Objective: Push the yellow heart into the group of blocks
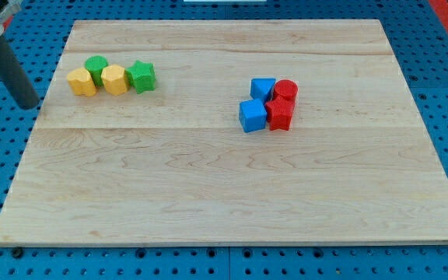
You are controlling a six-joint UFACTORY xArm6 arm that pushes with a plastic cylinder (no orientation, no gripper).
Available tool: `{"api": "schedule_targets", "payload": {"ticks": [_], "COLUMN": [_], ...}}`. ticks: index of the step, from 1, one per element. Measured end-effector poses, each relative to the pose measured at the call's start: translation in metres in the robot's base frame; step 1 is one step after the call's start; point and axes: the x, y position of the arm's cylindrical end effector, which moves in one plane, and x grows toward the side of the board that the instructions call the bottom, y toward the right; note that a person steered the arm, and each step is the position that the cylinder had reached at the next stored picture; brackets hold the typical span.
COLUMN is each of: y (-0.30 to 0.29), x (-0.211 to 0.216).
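Two yellow blocks sit in a row near the board's top left. The left one (82,82) looks like the yellow heart; the other (115,79) looks rounded or hexagonal. A green round block (96,68) sits between and just above them. A green star (141,76) touches the right yellow block. My tip (29,103) is just off the board's left edge, left of and slightly below the yellow heart, with a clear gap to it.
A second cluster lies right of centre: a blue block (262,89), a red round block (285,90), a blue cube (252,115) and a red block (279,113), all touching. The wooden board (224,194) lies on a blue pegboard.
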Motion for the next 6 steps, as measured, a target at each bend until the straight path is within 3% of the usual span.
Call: {"api": "schedule_targets", "payload": {"ticks": [1,3,5,6], "y": [0.032,0.028,0.099,0.063], "x": [-0.018,-0.056,-0.008,0.017]}}
